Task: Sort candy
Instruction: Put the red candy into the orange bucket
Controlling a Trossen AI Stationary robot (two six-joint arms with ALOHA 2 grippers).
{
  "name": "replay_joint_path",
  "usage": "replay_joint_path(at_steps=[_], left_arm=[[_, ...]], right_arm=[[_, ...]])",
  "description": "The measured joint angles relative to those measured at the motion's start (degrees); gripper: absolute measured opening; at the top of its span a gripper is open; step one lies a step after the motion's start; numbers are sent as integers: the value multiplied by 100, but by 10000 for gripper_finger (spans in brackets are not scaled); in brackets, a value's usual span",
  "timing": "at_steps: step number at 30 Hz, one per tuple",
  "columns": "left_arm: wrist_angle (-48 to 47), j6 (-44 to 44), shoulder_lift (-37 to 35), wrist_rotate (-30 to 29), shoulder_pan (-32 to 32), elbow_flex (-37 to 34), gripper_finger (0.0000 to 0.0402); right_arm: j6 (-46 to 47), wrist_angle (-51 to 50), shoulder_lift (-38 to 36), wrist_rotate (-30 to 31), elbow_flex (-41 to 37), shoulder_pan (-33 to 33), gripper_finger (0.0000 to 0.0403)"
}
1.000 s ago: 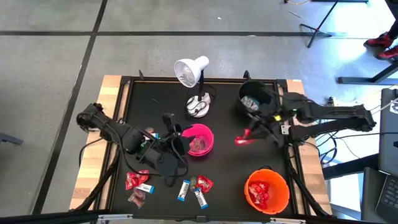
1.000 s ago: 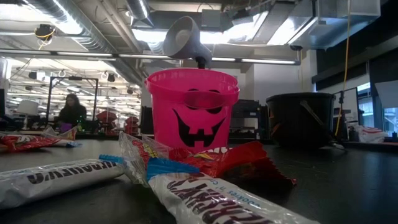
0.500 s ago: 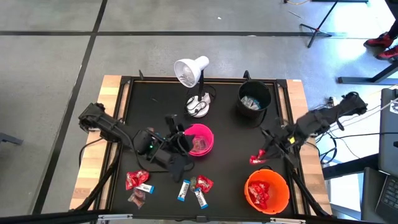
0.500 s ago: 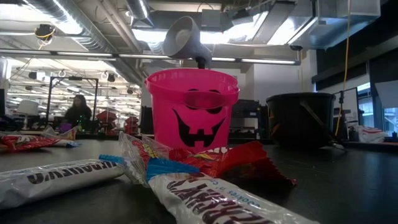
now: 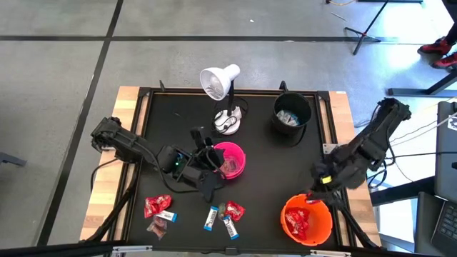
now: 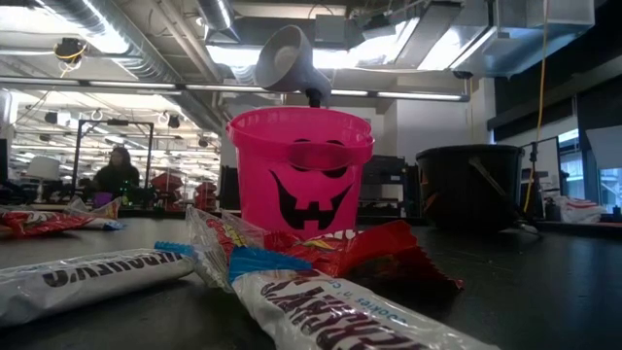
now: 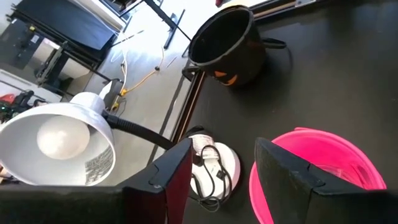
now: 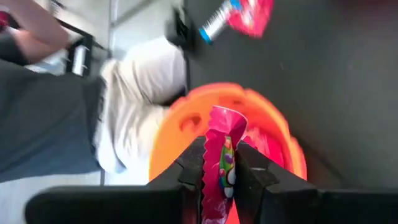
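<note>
Loose candy lies near the table's near edge: red packets [image 5: 153, 207] [image 5: 234, 210], white-and-blue bars [image 5: 211, 218] [image 5: 230, 227] and a dark brown piece [image 5: 158, 228]. In the low view, bars [image 6: 97, 277] and a red packet [image 6: 374, 255] lie in front of the pink bowl [image 6: 301, 175]. My left gripper [image 5: 207, 163] [image 7: 224, 180] is open and empty beside the pink bowl [image 5: 230, 160]. My right gripper [image 5: 312, 196] [image 8: 221, 177] is shut on a red candy packet above the far rim of the orange bowl [image 5: 307, 220]. My right gripper pinches the red packet [image 8: 222, 146] between its two fingers [image 8: 189, 169]. The packet's crimped end sticks out past the fingertips. It is lifted clear and hangs over the orange bowl [image 8: 180, 124], which holds other red packets.
A white desk lamp [image 5: 221, 82] stands at the far edge, seen also in the left wrist view [image 7: 59, 140]. The black bucket [image 5: 291, 114] holds white-and-blue bars. A person [image 8: 137, 93] stands just beyond the table edge by the orange bowl. Bare black mat lies between the bowls.
My right gripper, still shut on the red packet, has swung from beside the black bucket toward the table's near right, and is now over the orange bowl's rim. My left gripper has shifted slightly toward the pink bowl.
</note>
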Motion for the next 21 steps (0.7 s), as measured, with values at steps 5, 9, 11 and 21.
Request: replay_joint_path(at_steps=[5, 9, 11, 21], left_arm=[[2, -4, 0, 0, -2, 0, 165], [0, -13, 0, 10, -2, 0, 165], [2, -15, 0, 88, -2, 0, 165], [0, -153, 0, 126, -4, 0, 165]], right_arm=[[219, -208, 439, -290, 0, 249, 59], [221, -272, 684, -496, 0, 260, 59], [219, -272, 764, -632, 0, 259, 59], [218, -262, 832, -811, 0, 259, 59]])
